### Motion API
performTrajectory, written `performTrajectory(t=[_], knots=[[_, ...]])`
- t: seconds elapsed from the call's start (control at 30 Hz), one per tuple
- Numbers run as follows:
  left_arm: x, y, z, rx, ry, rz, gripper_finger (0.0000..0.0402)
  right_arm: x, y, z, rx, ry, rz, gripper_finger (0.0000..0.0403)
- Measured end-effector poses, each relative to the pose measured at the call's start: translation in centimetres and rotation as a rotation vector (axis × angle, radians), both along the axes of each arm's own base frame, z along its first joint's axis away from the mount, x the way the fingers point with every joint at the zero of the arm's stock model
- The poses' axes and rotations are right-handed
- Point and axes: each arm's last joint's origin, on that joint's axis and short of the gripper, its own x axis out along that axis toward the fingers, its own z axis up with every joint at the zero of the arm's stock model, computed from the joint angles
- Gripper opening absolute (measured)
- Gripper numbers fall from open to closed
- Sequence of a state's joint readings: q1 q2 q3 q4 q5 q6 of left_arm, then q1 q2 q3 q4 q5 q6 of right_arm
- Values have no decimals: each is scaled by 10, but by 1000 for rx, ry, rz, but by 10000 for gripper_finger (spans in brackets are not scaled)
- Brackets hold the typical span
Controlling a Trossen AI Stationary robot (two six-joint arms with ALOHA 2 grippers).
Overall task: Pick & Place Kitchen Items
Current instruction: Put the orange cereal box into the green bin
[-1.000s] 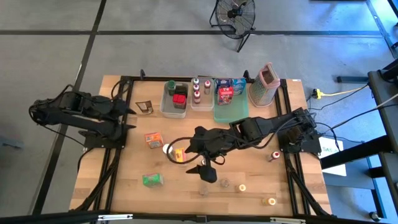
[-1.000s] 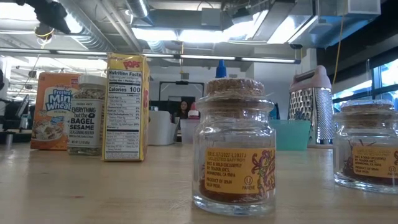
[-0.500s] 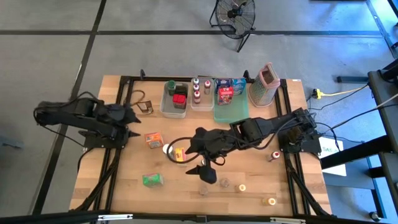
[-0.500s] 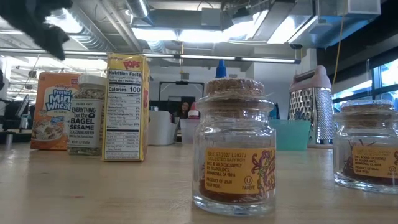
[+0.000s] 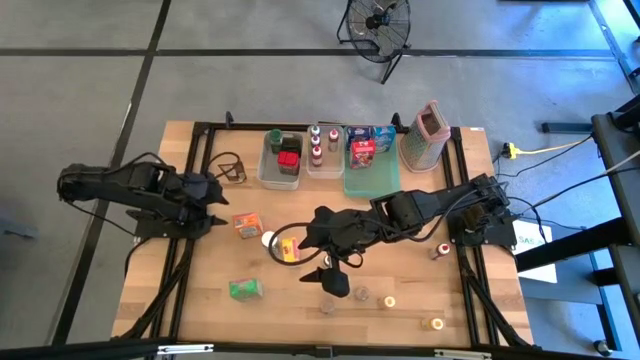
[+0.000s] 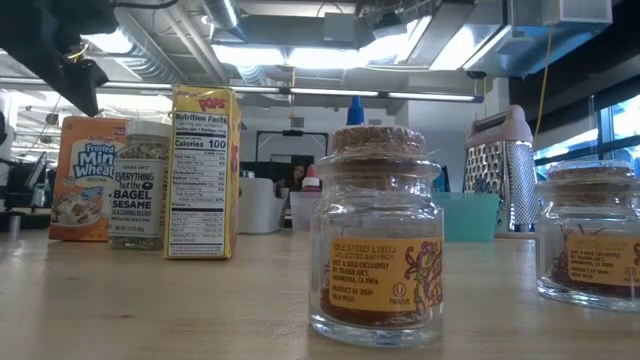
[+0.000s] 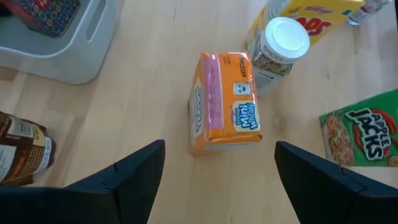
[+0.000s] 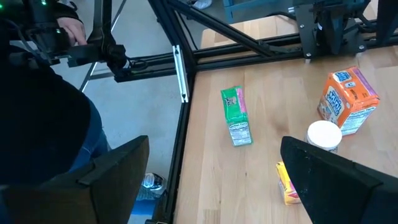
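An orange cereal box (image 5: 246,223) (image 7: 224,102) stands on the wood left of centre. Beside it are a white-capped seasoning jar (image 5: 268,240) (image 7: 280,46) and a yellow box (image 5: 289,249). A green box (image 5: 244,289) (image 8: 236,124) lies nearer the front edge. My left gripper (image 5: 213,192) (image 7: 219,146) hangs open above the table, just left of the orange box, touching nothing. My right gripper (image 5: 318,262) (image 8: 214,155) is open, high over the table's middle, pointing toward the green box.
At the far edge stand clear tubs (image 5: 280,160) with bottles, a green tray (image 5: 370,178) with boxes and a metal grater (image 5: 428,135). Cork-topped jars (image 6: 380,260) sit along the near edge; a red-capped bottle (image 5: 441,250) stands right. A person (image 8: 43,124) is beyond the table's near edge.
My left gripper has come down and moved toward the table's right, closer to the orange box, tipping a little more downward. Its fingers have stayed open.
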State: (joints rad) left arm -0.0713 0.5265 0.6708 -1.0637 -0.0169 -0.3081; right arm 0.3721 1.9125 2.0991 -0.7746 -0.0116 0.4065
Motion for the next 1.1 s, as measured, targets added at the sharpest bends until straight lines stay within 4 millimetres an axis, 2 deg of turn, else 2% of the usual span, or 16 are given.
performTrajectory(t=[0.37, 0.9, 1.1], knots=[[4, -1, -19, -47, 88, 43, 298, 0, 0, 0, -8, 2, 4, 366], [21, -10, -23, -62, 122, -29, 298, 0, 0, -1, -28, -4, 17, 366], [22, -12, -23, -61, 122, -50, 297, 0, 0, -1, -28, -3, 17, 366]])
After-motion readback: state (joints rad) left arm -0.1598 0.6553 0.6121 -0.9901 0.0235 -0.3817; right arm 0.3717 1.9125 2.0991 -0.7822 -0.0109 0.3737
